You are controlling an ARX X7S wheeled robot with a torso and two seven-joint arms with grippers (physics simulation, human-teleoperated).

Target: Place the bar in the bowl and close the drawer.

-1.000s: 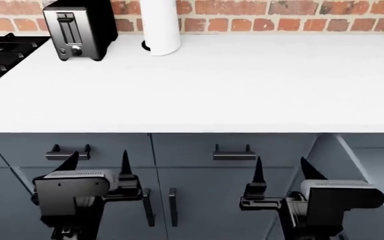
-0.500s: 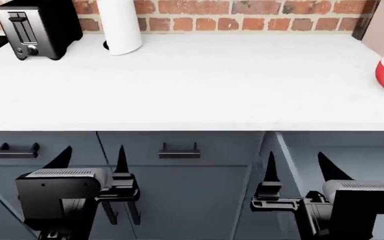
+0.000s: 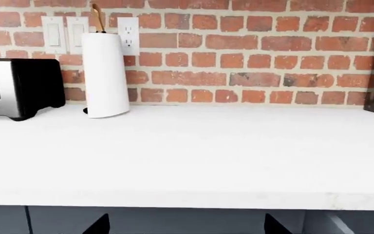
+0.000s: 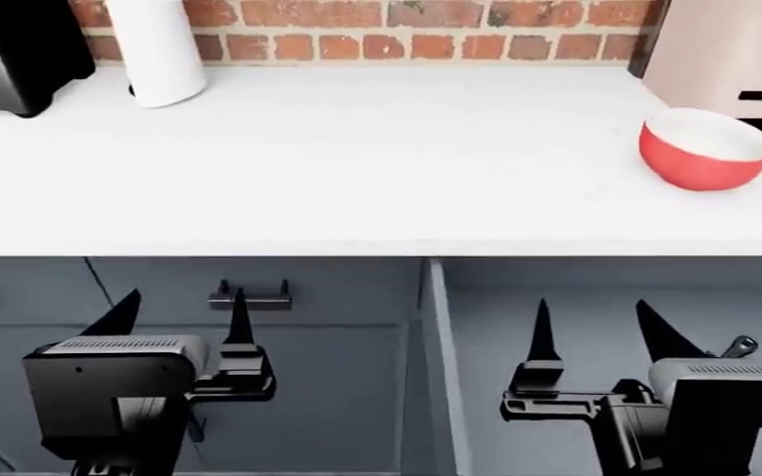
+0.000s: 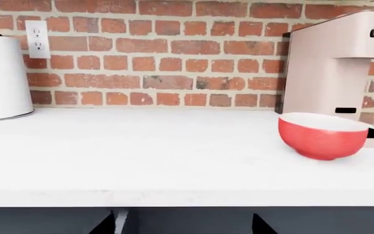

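Nothing looks done yet: the bowl [image 4: 705, 148] sits empty near the counter's right edge, the drawer [image 4: 593, 317] hangs open, and both the left gripper [image 4: 176, 319] and the right gripper [image 4: 595, 330] spread wide, holding nothing.

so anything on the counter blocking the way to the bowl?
Nothing visible does. The bowl sits on bare white counter in front of the pink machine; the paper towel roll stands far off. Both tools, left and right, hang open below the counter edge.

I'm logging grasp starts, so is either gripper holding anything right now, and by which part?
Nothing is held. The left gripper and right gripper both stand open and empty below the counter edge; the bowl sits untouched on the counter.
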